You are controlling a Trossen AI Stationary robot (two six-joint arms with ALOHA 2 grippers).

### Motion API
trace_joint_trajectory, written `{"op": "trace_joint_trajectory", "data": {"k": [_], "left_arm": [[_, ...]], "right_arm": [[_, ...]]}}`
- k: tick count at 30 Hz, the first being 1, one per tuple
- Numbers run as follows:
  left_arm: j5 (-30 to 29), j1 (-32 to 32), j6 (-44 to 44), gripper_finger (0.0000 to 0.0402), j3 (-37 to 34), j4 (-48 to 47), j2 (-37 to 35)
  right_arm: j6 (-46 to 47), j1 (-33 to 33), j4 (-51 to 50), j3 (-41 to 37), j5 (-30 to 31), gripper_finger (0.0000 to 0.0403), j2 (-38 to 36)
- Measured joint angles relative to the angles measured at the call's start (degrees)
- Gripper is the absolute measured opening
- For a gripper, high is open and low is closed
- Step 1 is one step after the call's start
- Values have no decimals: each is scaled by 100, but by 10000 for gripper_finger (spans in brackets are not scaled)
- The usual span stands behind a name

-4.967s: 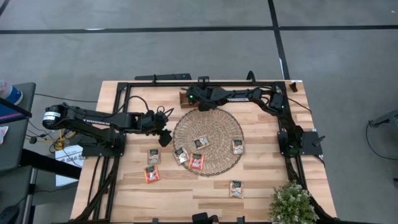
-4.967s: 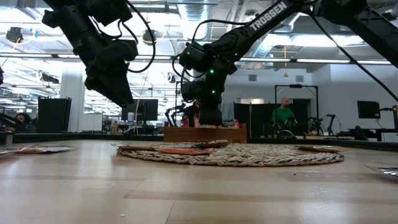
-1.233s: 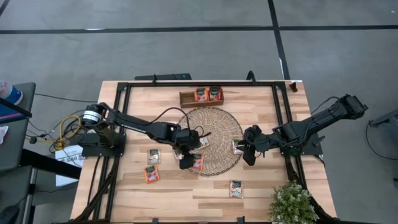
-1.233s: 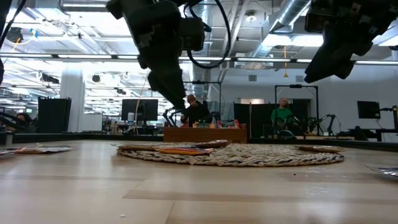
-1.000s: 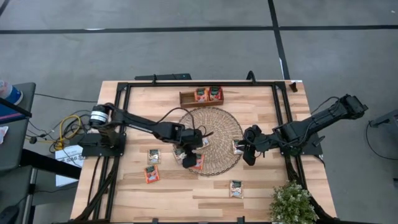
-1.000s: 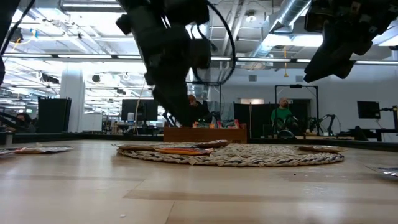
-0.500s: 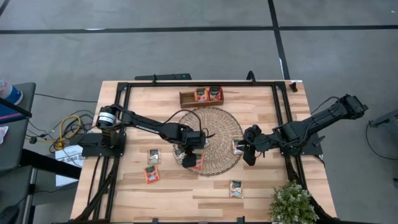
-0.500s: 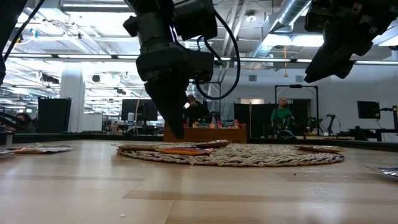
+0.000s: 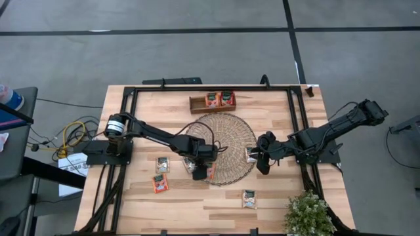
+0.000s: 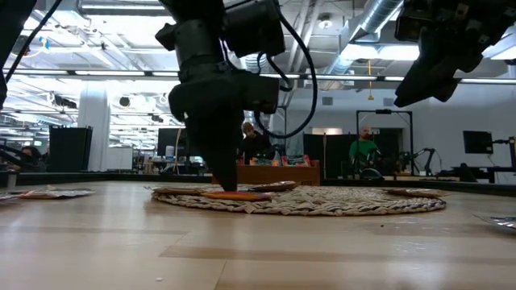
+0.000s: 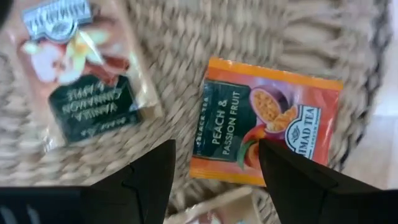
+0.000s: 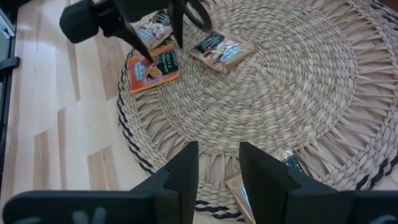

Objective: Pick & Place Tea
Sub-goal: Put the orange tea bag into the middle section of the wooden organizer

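Observation:
Several tea sachets lie flat on the round woven mat and on the table. My left gripper stands open and low over the mat's near-left part, its fingers on either side of one edge of an orange sachet. A pale sachet lies beside it. My right gripper hangs open, high over the mat's right edge, above another sachet, with nothing between its fingers. My left gripper points steeply down at the orange sachet's edge, one finger on each side. In the low view its fingertip reaches down to mat level. I cannot tell whether it touches the sachet or the mat.
A brown wooden tray holding two sachets stands at the far side of the mat. Loose sachets lie on the table left of the mat and near the front. A potted plant fills the near right corner.
My left gripper has sunk toward the orange sachet on the mat's near-left part and tipped more steeply downward, staying open. The sachets have kept their places.

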Motion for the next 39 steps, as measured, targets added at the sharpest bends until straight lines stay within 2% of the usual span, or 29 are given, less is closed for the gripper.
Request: {"op": "trace_joint_trajectory", "data": {"k": [7,21,32,39], "left_arm": [[-252,-42,-4,223,-2,-47,40],[-146,-59,-55,221,0,-77,40],[-142,-59,-66,169,-2,-77,40],[-142,-59,-70,151,-2,-77,40]], "right_arm": [[3,0,24,0,0,108,0],[7,0,89,0,0,108,0],[7,0,91,0,0,108,0],[7,0,91,0,-2,108,0]]}}
